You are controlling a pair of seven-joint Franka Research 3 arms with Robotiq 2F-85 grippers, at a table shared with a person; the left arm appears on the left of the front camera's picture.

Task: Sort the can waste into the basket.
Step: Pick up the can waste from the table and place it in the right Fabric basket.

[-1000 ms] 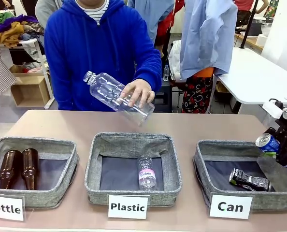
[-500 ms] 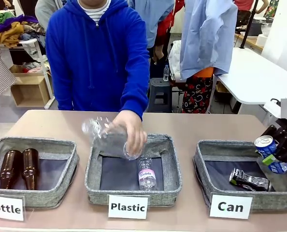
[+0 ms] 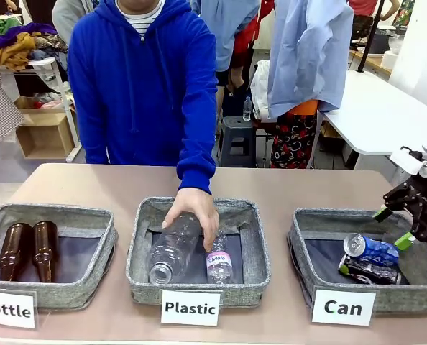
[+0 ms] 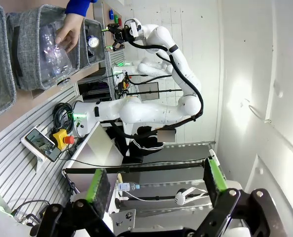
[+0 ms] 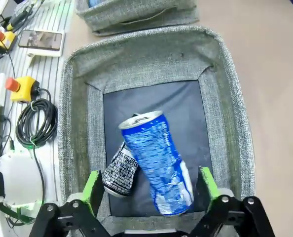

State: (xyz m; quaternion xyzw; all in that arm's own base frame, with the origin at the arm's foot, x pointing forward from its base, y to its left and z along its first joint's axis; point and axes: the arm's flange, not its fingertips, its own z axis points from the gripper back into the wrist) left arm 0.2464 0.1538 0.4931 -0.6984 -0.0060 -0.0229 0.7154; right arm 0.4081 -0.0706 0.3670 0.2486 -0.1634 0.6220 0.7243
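Note:
The grey basket carded "Can" stands at the table's right end. Inside it a blue can lies tilted across a black-and-silver can. My right gripper hovers open just above the basket's right side, its green pads clear of the blue can. In the right wrist view the blue can sits below and between the spread fingers of the right gripper, overlapping the black-and-silver can on the dark liner of the basket. My left gripper is open and holds nothing, off the table.
A person in a blue hoodie presses a hand on a clear plastic bottle in the middle "Plastic" basket, beside a smaller bottle. Two brown glass bottles lie in the left "Bottle" basket.
My right gripper has opened and the blue can has dropped from it into the Can basket onto the other can. The person has lowered the clear bottle into the Plastic basket.

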